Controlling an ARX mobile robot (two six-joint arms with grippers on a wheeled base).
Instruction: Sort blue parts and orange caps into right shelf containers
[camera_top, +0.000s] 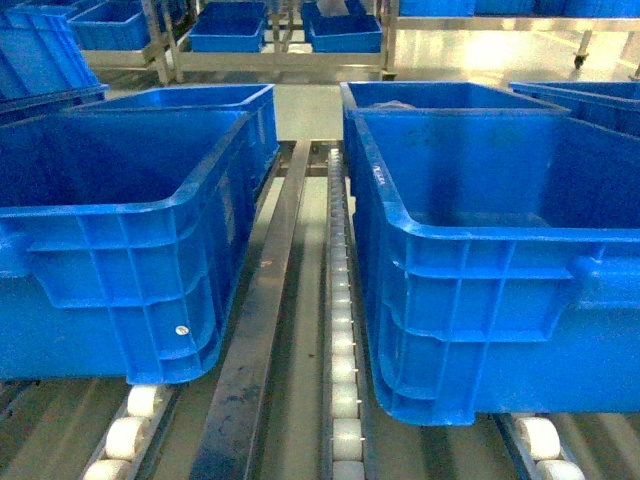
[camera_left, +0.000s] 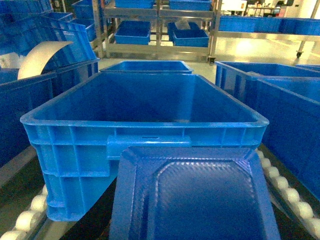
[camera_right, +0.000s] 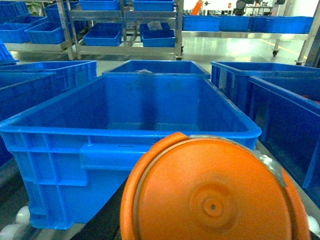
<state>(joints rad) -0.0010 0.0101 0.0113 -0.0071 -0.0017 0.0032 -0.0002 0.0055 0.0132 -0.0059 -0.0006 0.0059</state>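
Observation:
A flat blue part (camera_left: 195, 200) with a raised rim and chamfered corners fills the bottom of the left wrist view. It hangs just in front of a large blue crate (camera_left: 145, 122) and hides the left gripper's fingers. In the right wrist view, the round end of an orange cap (camera_right: 212, 195) sits close to the camera and covers the right gripper's fingers. It is held short of the near wall of another deep blue crate (camera_right: 125, 127). The head view shows both crates, left (camera_top: 120, 250) and right (camera_top: 500, 300), and neither gripper.
The crates stand on roller tracks (camera_top: 342, 380) with a dark metal bar (camera_top: 260, 340) running between them. More blue crates (camera_top: 440, 95) stand behind and to the sides. Metal racks with blue bins (camera_top: 280, 40) stand across the floor. A white curved piece (camera_left: 42, 55) shows at far left in the left wrist view.

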